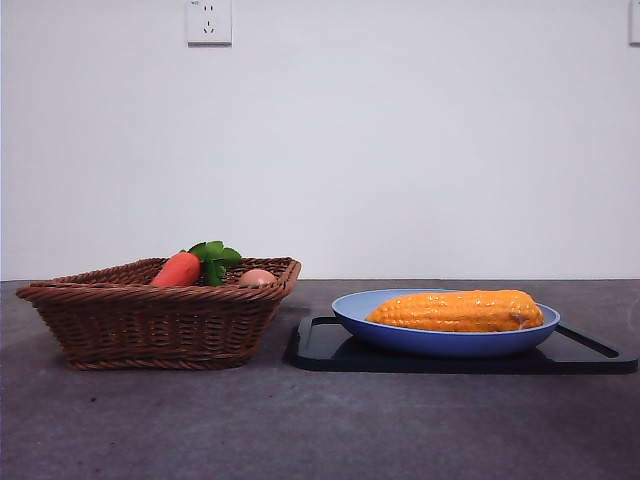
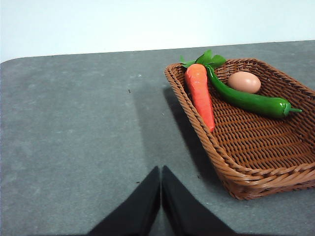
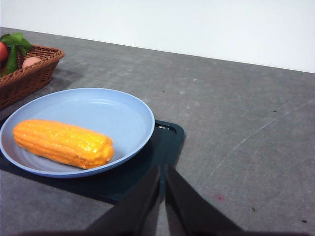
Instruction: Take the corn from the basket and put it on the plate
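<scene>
Nearest in each wrist view are that arm's own fingers, and both pairs are clenched on nothing: the left gripper (image 2: 161, 196) hangs over bare worktop (image 2: 74, 137) beside the basket (image 2: 206, 142), and the right gripper (image 3: 163, 196) hangs just off the tray (image 3: 165, 147) under the plate (image 3: 123, 110).

The corn (image 1: 456, 311) lies lengthwise in the plate, clear of the basket, so the placing looks done.

Judged by its look, the corn is a stiff, light, moulded cob with a glossy skin. The bumpy kernel rows should give the fingers some bite, but the round body could roll or slip if pinched near a tapered end. The best hold would be across the thick middle, fingers closing on the two long sides.

Farther off, the basket holds a carrot (image 2: 201, 93), a green pepper (image 2: 246, 100) and an egg (image 2: 244, 82).
</scene>
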